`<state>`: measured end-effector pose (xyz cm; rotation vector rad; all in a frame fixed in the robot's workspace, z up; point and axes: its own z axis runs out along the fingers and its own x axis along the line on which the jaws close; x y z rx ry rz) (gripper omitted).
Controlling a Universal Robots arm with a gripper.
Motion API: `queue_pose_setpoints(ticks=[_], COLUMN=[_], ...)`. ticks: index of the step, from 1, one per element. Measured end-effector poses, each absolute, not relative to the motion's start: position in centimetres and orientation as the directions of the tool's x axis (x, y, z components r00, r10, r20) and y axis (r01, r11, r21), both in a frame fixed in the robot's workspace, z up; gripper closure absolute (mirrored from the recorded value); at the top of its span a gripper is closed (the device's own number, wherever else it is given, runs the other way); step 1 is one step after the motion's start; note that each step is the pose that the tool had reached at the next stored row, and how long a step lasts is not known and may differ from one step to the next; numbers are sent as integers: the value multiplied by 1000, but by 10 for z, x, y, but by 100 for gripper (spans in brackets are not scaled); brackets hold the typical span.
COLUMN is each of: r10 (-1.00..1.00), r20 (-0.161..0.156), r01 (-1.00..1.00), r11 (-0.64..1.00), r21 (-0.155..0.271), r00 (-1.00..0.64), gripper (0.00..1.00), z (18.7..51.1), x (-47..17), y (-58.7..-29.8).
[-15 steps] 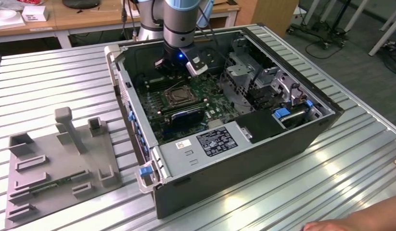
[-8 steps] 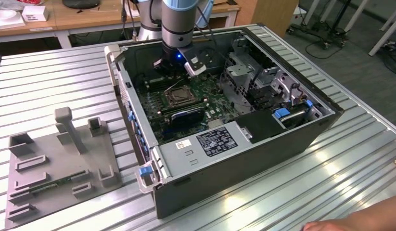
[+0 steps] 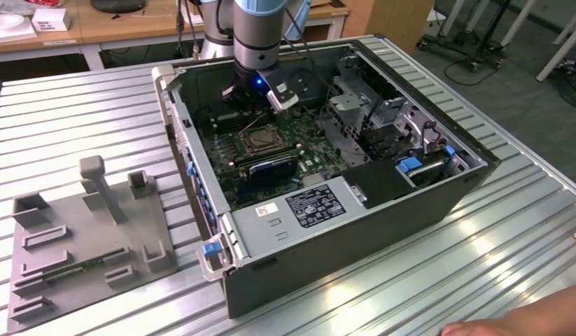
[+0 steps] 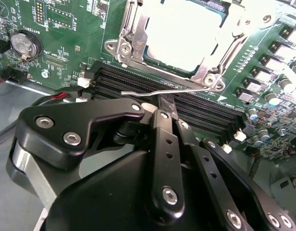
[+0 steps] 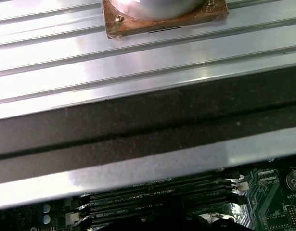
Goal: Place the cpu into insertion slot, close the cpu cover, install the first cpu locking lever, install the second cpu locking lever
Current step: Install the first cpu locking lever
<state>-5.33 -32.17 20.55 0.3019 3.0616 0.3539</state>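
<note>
The cpu [image 4: 184,29] lies flat in the insertion slot [image 3: 260,138], its metal top glaring bright. The silvery cpu cover [image 4: 133,36] is down around it as a frame. A thin wire locking lever [image 4: 143,92] stands raised at a slant from the socket's corner, over the black memory slots [image 4: 205,113]. My gripper [image 4: 168,103] is shut, both black fingers pressed together. The tips sit right at this lever; I cannot tell whether they touch it. In the exterior view the gripper [image 3: 253,105] hangs inside the open computer case, just beyond the socket.
The open case [image 3: 362,231] rests on a ribbed aluminium table, with drive cages along the exterior view's right. A grey fixture plate [image 3: 82,245] lies at the left. A hand [image 3: 530,318] shows at the lower right corner. A coin battery [image 4: 25,43] sits on the green board.
</note>
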Motion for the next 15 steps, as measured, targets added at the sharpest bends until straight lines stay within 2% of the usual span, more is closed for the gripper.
queue_pose_setpoints(ticks=[15], r10=[198], r20=[-20], r01=[188], r11=[953], r21=[239], r00=[-980], gripper=[90], z=[223], x=[-54], y=[-322])
